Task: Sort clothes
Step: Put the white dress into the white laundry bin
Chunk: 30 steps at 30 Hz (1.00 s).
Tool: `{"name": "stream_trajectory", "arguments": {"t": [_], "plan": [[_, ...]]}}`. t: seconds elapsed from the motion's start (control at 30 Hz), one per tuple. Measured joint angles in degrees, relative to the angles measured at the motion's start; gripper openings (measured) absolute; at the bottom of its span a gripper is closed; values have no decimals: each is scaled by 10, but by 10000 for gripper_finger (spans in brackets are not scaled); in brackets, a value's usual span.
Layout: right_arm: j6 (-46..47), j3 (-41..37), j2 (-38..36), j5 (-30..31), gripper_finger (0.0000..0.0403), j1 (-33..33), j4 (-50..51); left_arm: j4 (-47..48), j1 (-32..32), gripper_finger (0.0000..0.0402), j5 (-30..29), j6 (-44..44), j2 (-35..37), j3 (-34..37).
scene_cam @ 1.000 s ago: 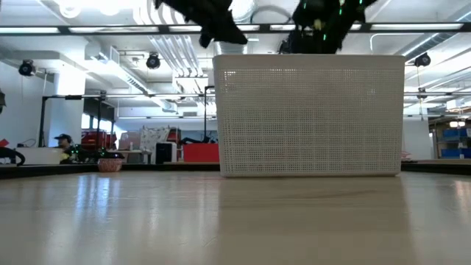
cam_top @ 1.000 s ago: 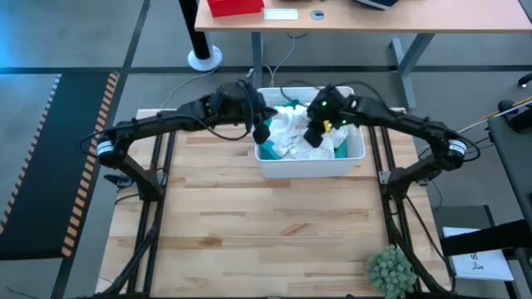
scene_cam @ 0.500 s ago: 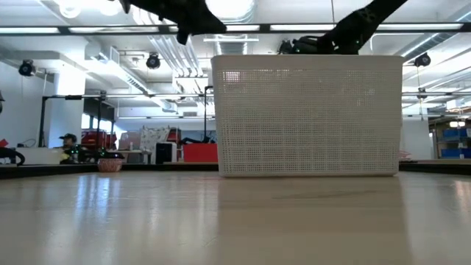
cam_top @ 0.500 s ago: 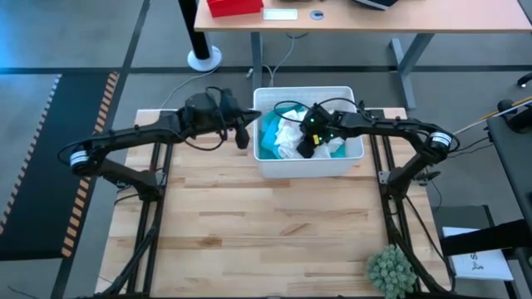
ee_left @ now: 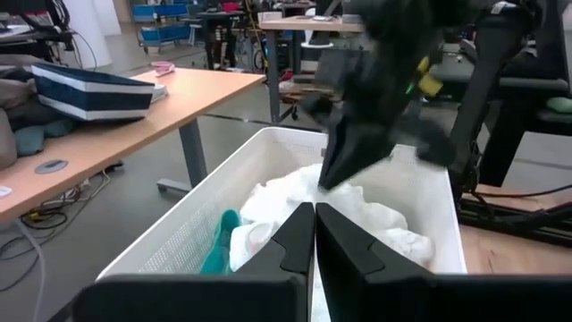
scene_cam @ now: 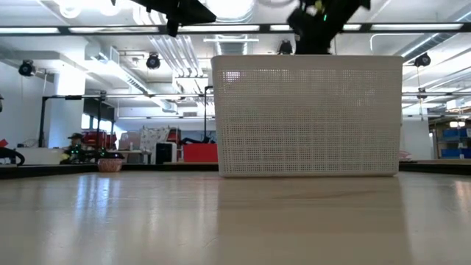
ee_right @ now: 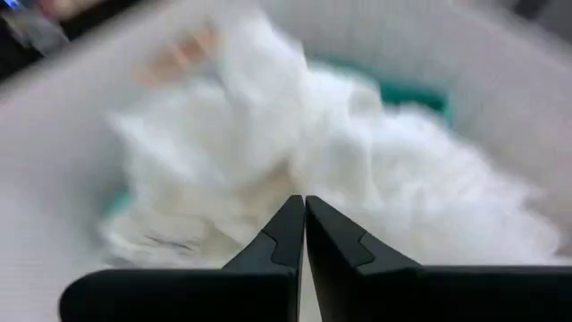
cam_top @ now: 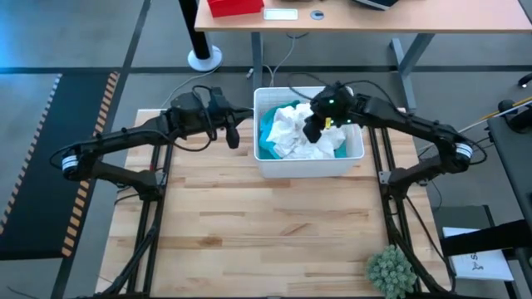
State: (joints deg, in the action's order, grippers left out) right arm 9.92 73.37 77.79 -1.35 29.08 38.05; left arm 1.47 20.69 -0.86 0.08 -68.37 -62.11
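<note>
The clothes lie heaped in a white mesh bin (cam_top: 307, 169) at the table's far middle. On top is a crumpled white garment (cam_top: 293, 133), with a turquoise one (cam_top: 266, 139) under it along the bin's left wall. My right gripper (cam_top: 310, 133) hangs shut over the white heap (ee_right: 223, 152), above the bin's rim (scene_cam: 309, 62), with nothing between its fingers. My left gripper (cam_top: 234, 139) is shut and level, just left of the bin and outside it. It points at the bin, where white cloth (ee_left: 268, 210) and turquoise cloth (ee_left: 220, 246) show.
Bare wooden table top (cam_top: 266, 224) spreads from the bin to the near edge. A small green plant (cam_top: 391, 270) stands at the near right corner. A desk (cam_top: 366, 17) stands beyond the far edge.
My left gripper has drawn back from over the bin's left rim toward the table's left edge and now stands outside the bin. My right gripper dipped down among the clothes and has come up above the rim again, still shut, with no cloth.
</note>
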Motion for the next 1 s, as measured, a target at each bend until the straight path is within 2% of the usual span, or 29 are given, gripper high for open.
{"name": "stream_trajectory", "arguments": {"t": [0.17, 0.3, 0.53, 0.77, 0.87, 1.0], "plan": [[0, 20, -27, 14, 0, -12, -31, 0, 0, 0, 0, 0, 3, 0], [-1, 14, -13, 13, 0, -18, -88, 0, 0, 0, 0, 0, 4, 0], [-16, 2, 105, 15, 0, -23, -98, 18, 0, 0, -2, 0, 4, 0], [3, -31, 226, 46, 0, -24, -134, 53, 0, 0, -15, 5, 17, 0], [6, -34, 260, 51, 0, -35, -142, 55, 0, 0, -16, 7, 22, 0], [3, -32, 262, 63, 0, -57, -137, 54, 0, 0, -16, 8, 28, 0]]}}
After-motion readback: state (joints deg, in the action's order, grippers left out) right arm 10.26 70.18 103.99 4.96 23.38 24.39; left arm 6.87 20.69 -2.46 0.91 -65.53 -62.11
